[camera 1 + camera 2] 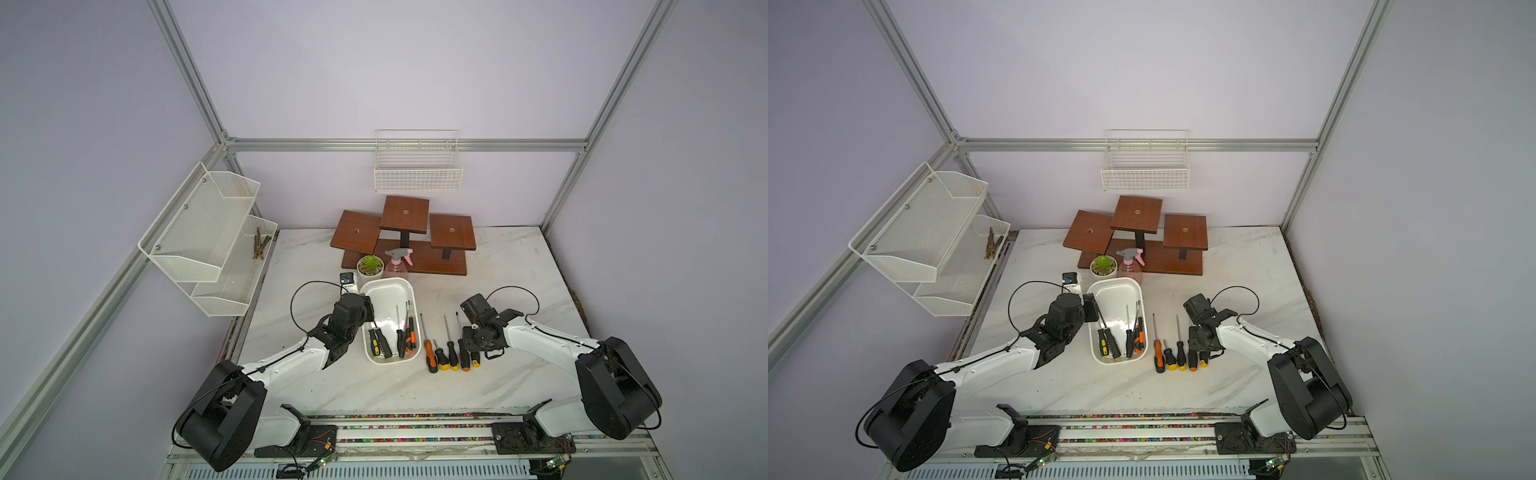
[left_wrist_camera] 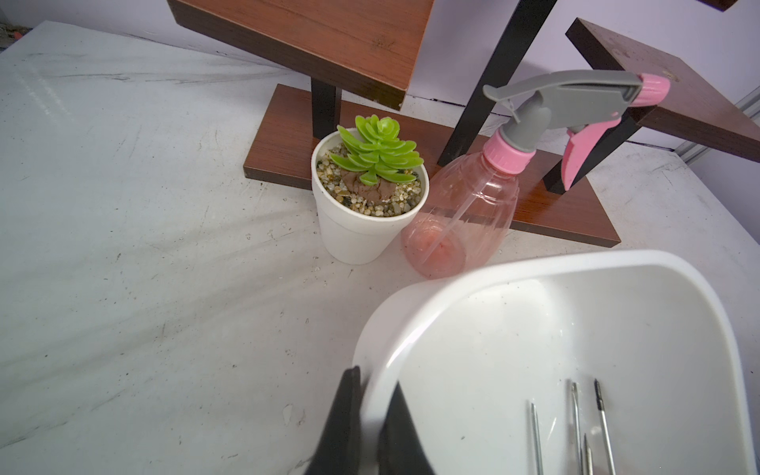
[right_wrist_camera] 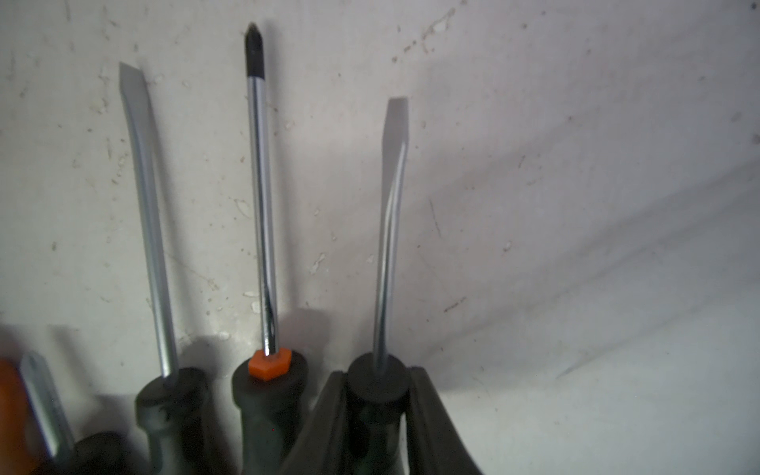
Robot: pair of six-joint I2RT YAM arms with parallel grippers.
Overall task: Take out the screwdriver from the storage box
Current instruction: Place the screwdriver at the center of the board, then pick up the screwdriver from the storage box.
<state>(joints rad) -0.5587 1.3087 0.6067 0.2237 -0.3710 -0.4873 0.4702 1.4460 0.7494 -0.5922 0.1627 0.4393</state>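
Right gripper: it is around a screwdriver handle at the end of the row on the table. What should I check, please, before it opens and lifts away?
1. The flat-blade screwdriver lies on the table, parallel to its neighbours: ok.
2. The right gripper is free of the handle: not ok; both fingers sit against it.
3. Room beside the orange-collared screwdriver: not ok; its handle is very near one finger, so open gently.
4. The left gripper steadies the storage box: ok; it is shut on the rim.
5. Box emptied: not ok; several screwdrivers lie inside.
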